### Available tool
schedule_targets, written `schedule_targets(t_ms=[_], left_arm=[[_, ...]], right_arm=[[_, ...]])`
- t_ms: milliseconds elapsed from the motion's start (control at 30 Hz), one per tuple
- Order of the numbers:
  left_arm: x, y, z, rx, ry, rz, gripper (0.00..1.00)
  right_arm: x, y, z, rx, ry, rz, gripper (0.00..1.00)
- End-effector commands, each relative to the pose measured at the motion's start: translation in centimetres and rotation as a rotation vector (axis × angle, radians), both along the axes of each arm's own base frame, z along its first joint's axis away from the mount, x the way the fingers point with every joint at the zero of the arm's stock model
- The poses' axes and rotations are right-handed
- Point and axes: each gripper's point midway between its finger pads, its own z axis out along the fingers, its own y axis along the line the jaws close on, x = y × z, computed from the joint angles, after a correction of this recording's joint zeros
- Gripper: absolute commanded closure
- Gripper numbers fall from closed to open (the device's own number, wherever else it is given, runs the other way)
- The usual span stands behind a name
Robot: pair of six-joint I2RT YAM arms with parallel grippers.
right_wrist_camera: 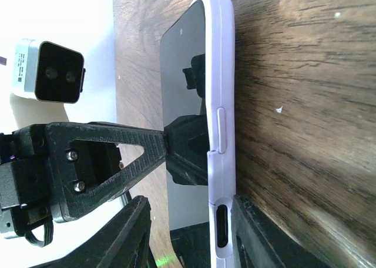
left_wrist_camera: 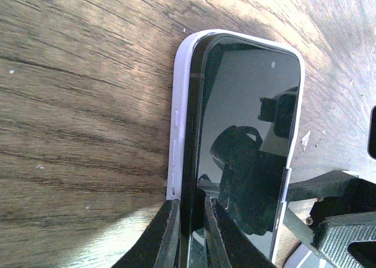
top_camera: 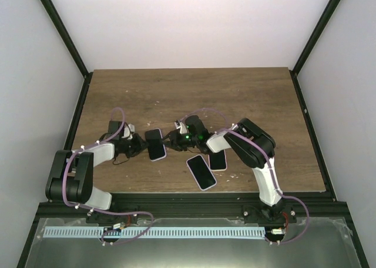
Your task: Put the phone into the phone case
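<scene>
Left gripper (left_wrist_camera: 191, 214) pinching phone (left_wrist_camera: 249, 97) edge — partly in case (left_wrist_camera: 178, 124).

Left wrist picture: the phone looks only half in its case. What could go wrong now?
1. One long edge of the phone stands above the wall of the pale purple phone case; pressed crooked, it might jam or pop back out.
2. The left gripper pinches only that thin raised edge, so the phone could slip free.
3. If the case slides, it may bump the loose phone lying nearby.
</scene>
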Motion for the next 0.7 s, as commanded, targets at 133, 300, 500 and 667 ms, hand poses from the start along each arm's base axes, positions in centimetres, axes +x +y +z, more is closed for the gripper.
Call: schedule_targets(t_ms=[133,300,500,667], left_arm=[[-3.1,-0.8,-2.1,-0.064,0.126,-0.001,0.87],[-3.4,-0.8,-2.1,-0.072,0.135,0.001,0.87],[-3.4,-0.7,-2.0,-0.07,0.131,0.007,0.87],[-3.6,-0.7,-2.2,-0.067,0.135,0.009,0.87]], right_arm=[[-2.2,2.8,5.6,0.219,-0.095,0.131,0.61],[-2.5,2.8,6.1,0.242,-0.098,0.141,0.62],[-3.0,2.8,4.4,0.194,-0.06,0.145,0.62],[-3.4,3.0,3.1,0.152,-0.036,0.164,0.61]])
